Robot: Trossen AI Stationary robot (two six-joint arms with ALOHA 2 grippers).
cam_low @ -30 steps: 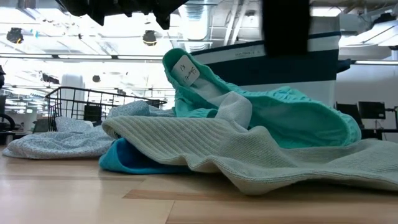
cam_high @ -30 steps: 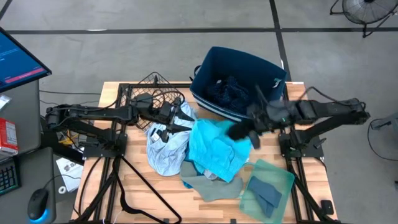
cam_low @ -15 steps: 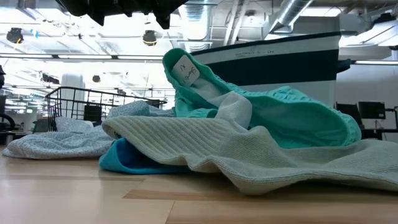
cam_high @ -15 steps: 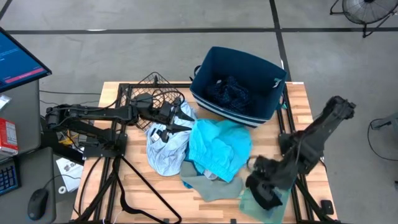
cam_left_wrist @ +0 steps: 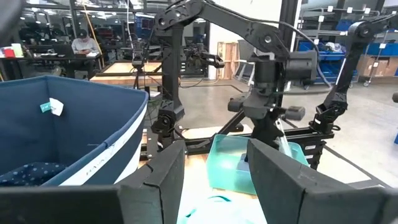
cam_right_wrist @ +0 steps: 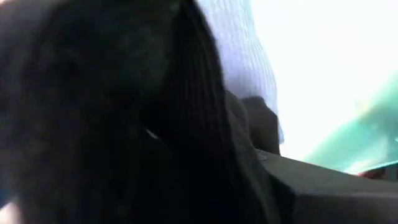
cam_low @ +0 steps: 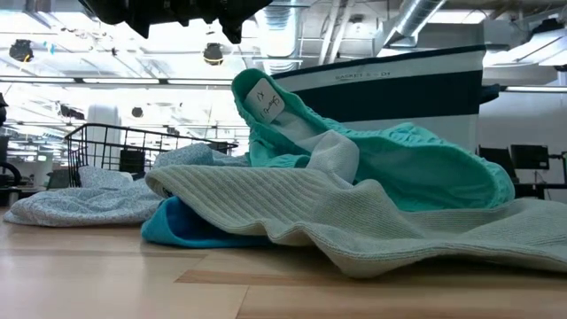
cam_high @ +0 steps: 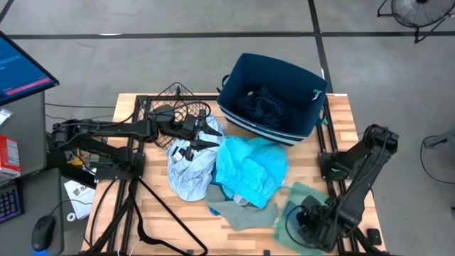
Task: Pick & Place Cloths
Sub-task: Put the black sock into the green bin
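Observation:
My left gripper (cam_high: 193, 140) hangs open above the pale blue-white cloth (cam_high: 186, 174) at the table's left middle; nothing sits between its fingers (cam_left_wrist: 214, 177). Beside that cloth lies the bright turquoise cloth (cam_high: 249, 169), and it lies partly over a grey ribbed cloth (cam_high: 238, 213) near the front edge. A dark navy patterned cloth (cam_high: 263, 105) lies inside the navy bin (cam_high: 302, 82). My right gripper (cam_high: 311, 222) is above the green tray (cam_high: 313, 193) at the near right corner. Dark ribbed fabric (cam_right_wrist: 124, 124) fills its wrist view.
A black wire basket (cam_high: 170, 99) stands at the far left, behind my left arm. The navy bin takes up the far right of the table. In the low view the grey cloth (cam_low: 354, 217) and turquoise cloth (cam_low: 416, 164) pile up in the middle. Bare wood (cam_high: 163, 213) shows near the front left.
My right arm has swung quickly from beside the navy bin toward the table's near edge and come down over the green tray, covering the dark cloth that lay there. The cloths on the table have not moved.

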